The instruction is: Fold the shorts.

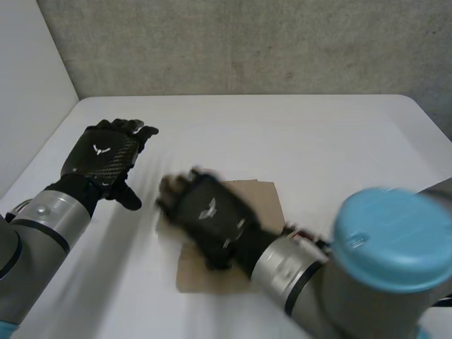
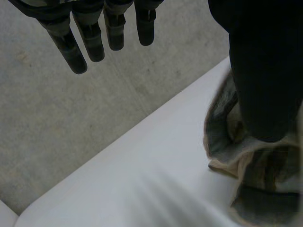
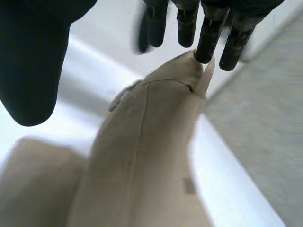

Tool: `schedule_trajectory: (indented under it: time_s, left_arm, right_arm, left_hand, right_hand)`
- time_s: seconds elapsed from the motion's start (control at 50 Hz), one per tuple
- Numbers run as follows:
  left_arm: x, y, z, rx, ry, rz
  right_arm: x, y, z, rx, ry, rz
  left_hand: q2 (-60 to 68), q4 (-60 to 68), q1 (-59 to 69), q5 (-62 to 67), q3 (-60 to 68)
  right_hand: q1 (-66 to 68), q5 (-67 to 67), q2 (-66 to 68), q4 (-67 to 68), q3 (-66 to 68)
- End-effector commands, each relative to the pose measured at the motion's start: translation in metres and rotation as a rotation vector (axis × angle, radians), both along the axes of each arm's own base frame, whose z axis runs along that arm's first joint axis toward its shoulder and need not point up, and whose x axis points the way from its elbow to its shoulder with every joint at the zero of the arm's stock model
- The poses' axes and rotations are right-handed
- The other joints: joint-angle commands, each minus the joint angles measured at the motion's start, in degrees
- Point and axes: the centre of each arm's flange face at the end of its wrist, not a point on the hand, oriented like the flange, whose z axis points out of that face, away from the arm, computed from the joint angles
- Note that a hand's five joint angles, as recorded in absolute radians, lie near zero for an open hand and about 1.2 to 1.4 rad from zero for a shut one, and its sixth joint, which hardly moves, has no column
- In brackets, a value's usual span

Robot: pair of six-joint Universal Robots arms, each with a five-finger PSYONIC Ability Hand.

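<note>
Right hand [image 1: 208,215] moves above the tan shorts [image 1: 263,200], fingers straight. Left hand [image 1: 106,155] is spread, well off the cloth. One sideways drag could bunch that fold.

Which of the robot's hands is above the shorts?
The right hand, moving above the tan shorts; the left hand is over bare white table beside them.

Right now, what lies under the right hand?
The tan shorts, lying on the white table. The right hand covers part of them, so the cloth beneath it cannot be seen.
</note>
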Motion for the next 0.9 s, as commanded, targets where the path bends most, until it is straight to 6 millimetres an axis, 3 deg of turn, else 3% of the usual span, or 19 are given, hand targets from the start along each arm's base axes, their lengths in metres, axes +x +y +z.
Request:
schedule_trajectory:
  time_s: [0.02, 0.12, 0.2, 0.42, 0.46, 0.5, 0.52, 0.56, 0.62, 0.66, 0.68, 0.72, 0.82, 0.9]
  left_arm:
    - [-0.017, 0.006, 0.014, 0.003, 0.101, -0.052]
    - [-0.029, 0.013, 0.024, 0.02, 0.195, -0.062]
    - [-0.038, 0.015, 0.018, 0.053, 0.197, -0.052]
    - [-0.047, 0.022, 0.011, 0.081, 0.18, -0.058]
    - [-0.047, 0.022, 0.014, 0.071, 0.184, -0.058]
    - [-0.046, 0.021, 0.016, 0.065, 0.187, -0.055]
    - [-0.046, 0.02, 0.018, 0.06, 0.19, -0.056]
    - [-0.046, 0.02, 0.024, 0.043, 0.2, -0.056]
    - [-0.046, 0.021, 0.034, 0.015, 0.217, -0.059]
    - [-0.046, 0.02, 0.037, 0.007, 0.221, -0.06]
    - [-0.046, 0.02, 0.038, 0.003, 0.224, -0.061]
    - [-0.047, 0.02, 0.042, -0.007, 0.228, -0.063]
    - [-0.051, 0.018, 0.048, -0.024, 0.238, -0.075]
    - [-0.053, 0.015, 0.048, -0.019, 0.238, -0.077]
  right_arm:
    - [-0.03, -0.051, 0.037, 0.227, -0.255, -0.22]
    - [-0.045, -0.073, 0.035, 0.311, -0.296, -0.31]
    - [-0.055, -0.087, 0.031, 0.334, -0.279, -0.361]
    - [-0.054, -0.081, 0.017, 0.387, -0.232, -0.323]
    - [-0.05, -0.074, 0.02, 0.393, -0.226, -0.247]
    - [-0.048, -0.068, 0.026, 0.387, -0.23, -0.187]
    - [-0.05, -0.064, 0.04, 0.356, -0.253, -0.148]
    - [-0.052, -0.056, 0.056, 0.32, -0.279, -0.098]
    - [-0.058, -0.055, 0.08, 0.265, -0.328, -0.074]
    - [-0.064, -0.064, 0.088, 0.243, -0.35, -0.109]
    - [-0.071, -0.075, 0.095, 0.228, -0.376, -0.161]
    - [-0.076, -0.083, 0.1, 0.224, -0.399, -0.208]
    - [-0.088, -0.097, 0.114, 0.204, -0.465, -0.31]
    - [-0.09, -0.1, 0.113, 0.218, -0.463, -0.343]
  left_hand:
    - [-1.0, -1.1, -0.6, -2.1, -1.7]
    - [-0.3, -0.5, 0.1, -1.4, -1.0]
    - [-0.3, -0.5, 0.1, -1.4, -1.0]
    - [-1.2, -1.3, -0.7, -2.2, -1.8]
    - [-1.2, -1.3, -0.7, -2.2, -1.8]
    - [-1.2, -1.3, -0.7, -2.2, -1.8]
    - [-1.2, -1.3, -0.7, -2.2, -1.8]
    - [-1.2, -1.3, -0.7, -2.2, -1.8]
    - [-1.0, -1.1, -0.6, -2.1, -1.7]
    - [-1.0, -1.1, -0.6, -2.1, -1.7]
    - [-1.0, -1.1, -0.6, -2.1, -1.7]
    - [-0.8, -1.0, -0.4, -1.9, -1.5]
    - [-0.3, -0.5, 0.1, -1.4, -1.0]
    - [0.2, 0.0, 0.6, -0.9, -0.5]
  right_hand:
    - [-1.7, -3.6, -2.5, -3.4, -2.5]
    - [-1.7, -3.6, -2.5, -3.4, -2.5]
    - [-1.7, -3.6, -2.5, -3.4, -2.5]
    - [6.6, 4.7, 5.8, 4.9, 5.8]
    - [23.7, 21.8, 22.9, 22.0, 22.9]
    - [49.6, 47.7, 48.8, 47.9, 48.8]
    - [63.2, 61.3, 62.4, 61.5, 62.4]
    - [68.3, 66.4, 67.5, 66.6, 67.5]
    - [68.3, 66.4, 67.5, 66.6, 67.5]
    - [58.2, 56.3, 57.4, 56.5, 57.4]
    - [30.0, 28.1, 29.2, 28.3, 29.2]
    - [7.1, 5.2, 6.3, 5.4, 6.3]
    - [4.1, 2.2, 3.3, 2.4, 3.3]
    - [3.9, 2.0, 3.1, 2.3, 3.2]
